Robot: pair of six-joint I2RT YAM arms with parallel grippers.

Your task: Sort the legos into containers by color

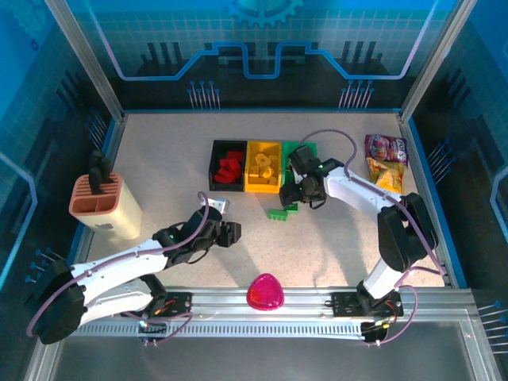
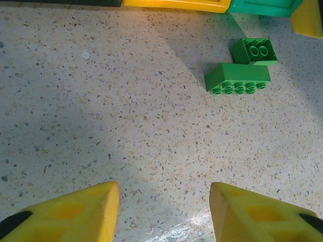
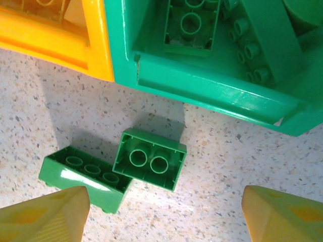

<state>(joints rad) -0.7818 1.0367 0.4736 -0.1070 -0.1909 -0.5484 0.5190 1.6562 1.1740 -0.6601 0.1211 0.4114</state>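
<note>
Right tool [image 3: 164,217], released and empty, hangs above two glossy rectangular green legos [image 3: 150,159].

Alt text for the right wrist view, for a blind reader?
A short green lego and a long green lego lie on the speckled table before the green bin, which holds more green bricks. The yellow bin adjoins it; the open right gripper hangs above.

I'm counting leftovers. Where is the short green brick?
Right wrist view: the short green brick lies on the table just outside the green bin, beside a longer green brick.
</note>
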